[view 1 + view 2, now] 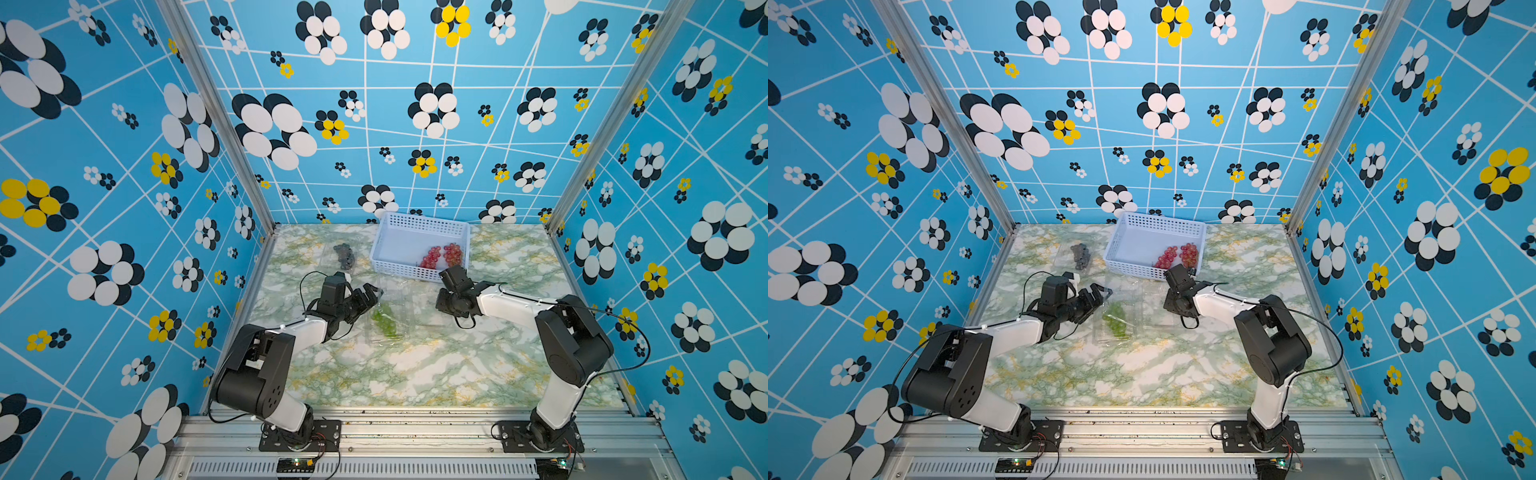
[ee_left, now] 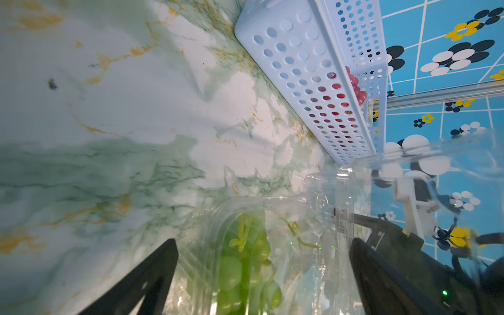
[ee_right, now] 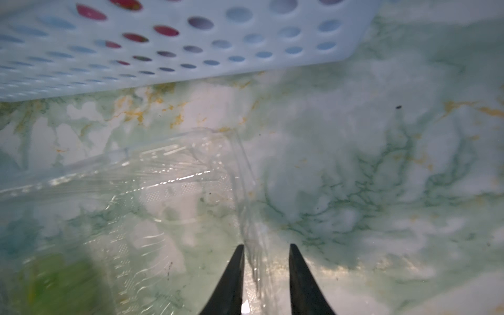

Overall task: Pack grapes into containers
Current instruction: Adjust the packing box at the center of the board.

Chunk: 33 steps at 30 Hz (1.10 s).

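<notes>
Grapes (image 1: pixel 345 254): beginning at the left with the dark bunch, lying inside a nearly invisible clear container (image 1: pixel 332 249) near the back of the table (image 1: pixel 415 374), well apart from both arms. Moving rightward, left jaws gaping at full spread, holding nothing, hanging just over the green bunch (image 1: pixel 384 321), which is sitting in a second ribbed clamshell (image 1: pixel 390 338) at mid-table. Next along, right jaws standing only narrowly apart, straddling the thin upright edge of a clear panel (image 3: pixel 191 174) beside that bunch. Looking like the open lid, though possibly a neighbouring box, and not visibly pinching it. Probably closing this box, so: squeezing gently to avoid buckling the flimsy plastic, swinging along the hinge arc rather than dragging sideways, keeping the left jaws out of the lid's path yet ready for steadying the base, checking for stems poking over the rim. Farthest right and back, two red bunches (image 1: pixel 440 254) lying in the pale perforated basket (image 1: pixel 415 226), glossy, round-berried, tightly clustered, likely rolling easily if nudged.
</notes>
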Tool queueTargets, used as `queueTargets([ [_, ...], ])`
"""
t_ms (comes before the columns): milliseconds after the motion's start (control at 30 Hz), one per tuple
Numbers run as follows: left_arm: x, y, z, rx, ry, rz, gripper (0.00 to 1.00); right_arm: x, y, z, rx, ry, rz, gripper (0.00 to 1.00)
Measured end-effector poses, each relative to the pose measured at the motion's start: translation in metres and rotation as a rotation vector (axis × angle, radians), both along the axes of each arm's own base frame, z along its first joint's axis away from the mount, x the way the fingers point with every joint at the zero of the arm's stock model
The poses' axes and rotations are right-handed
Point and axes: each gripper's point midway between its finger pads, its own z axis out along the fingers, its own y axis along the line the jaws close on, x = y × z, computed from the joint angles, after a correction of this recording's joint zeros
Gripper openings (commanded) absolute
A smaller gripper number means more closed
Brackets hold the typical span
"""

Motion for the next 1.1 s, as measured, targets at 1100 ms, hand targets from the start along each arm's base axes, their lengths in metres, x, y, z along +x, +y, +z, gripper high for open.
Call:
queueTargets([
  [1100,-0.025,0.04,0.053,-0.005,-0.066,0.05,1.0,-0.029,0.0,-0.01,0.036,0.027,0.057,0.26],
])
